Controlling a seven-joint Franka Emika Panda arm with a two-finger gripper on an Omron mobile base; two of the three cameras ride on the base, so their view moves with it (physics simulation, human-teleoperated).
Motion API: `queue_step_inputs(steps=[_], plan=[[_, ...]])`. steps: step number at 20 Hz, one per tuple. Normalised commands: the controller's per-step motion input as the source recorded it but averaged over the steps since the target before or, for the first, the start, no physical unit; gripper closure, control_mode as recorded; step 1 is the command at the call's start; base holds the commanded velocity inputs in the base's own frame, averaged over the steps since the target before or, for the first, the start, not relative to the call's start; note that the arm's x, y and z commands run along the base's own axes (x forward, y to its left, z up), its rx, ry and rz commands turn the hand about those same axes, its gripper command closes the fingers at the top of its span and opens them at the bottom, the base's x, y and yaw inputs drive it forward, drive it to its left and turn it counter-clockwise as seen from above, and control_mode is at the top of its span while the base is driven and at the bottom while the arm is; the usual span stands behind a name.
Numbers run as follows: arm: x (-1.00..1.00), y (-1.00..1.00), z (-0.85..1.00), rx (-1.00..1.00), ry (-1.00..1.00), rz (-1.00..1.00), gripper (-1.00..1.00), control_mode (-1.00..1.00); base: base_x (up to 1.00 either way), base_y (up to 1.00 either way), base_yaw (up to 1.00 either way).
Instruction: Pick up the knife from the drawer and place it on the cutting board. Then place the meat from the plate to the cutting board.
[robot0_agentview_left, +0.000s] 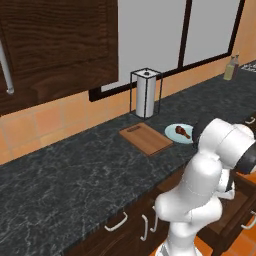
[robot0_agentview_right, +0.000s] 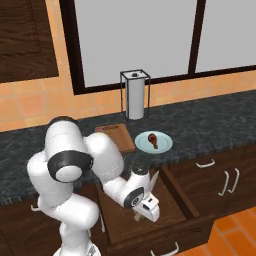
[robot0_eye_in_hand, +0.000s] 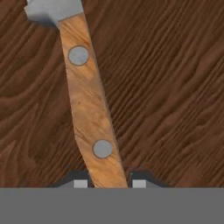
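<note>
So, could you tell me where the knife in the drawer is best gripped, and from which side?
Grip the knife by its wooden handle, near the butt rivet, coming straight down from above. It lies flat on the drawer floor, so only its narrow sides are free. The pincer fingertips already stand either side of that end.

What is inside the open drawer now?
In the drawer the tool reaches down around the knife, which lies on the wooden bottom. The arm covers the drawer's left part; nothing can be seen there.
</note>
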Motion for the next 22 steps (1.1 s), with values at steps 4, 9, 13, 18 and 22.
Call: queue_step_inputs(steps=[4, 9, 13, 18, 22], plan=[[-0.12, 0.01, 1.0, 0.0, 0.0, 0.0, 1.0, -1.0, 0.0, 0.0, 0.0], [-0.14, 0.07, 1.0, -0.04, 0.0, 0.0, 1.0, -1.0, 0.0, 0.0, 0.0], [-0.55, 0.0, 1.0, -0.06, -0.05, 0.01, 1.0, -1.0, 0.0, 0.0, 0.0], [-0.14, 0.0, 1.0, -0.04, -0.05, 0.02, 1.0, -1.0, 0.0, 0.0, 0.0], [0.7, 0.07, 1.0, 0.0, 0.0, 0.14, 1.0, -1.0, 0.0, 0.0, 0.0]])
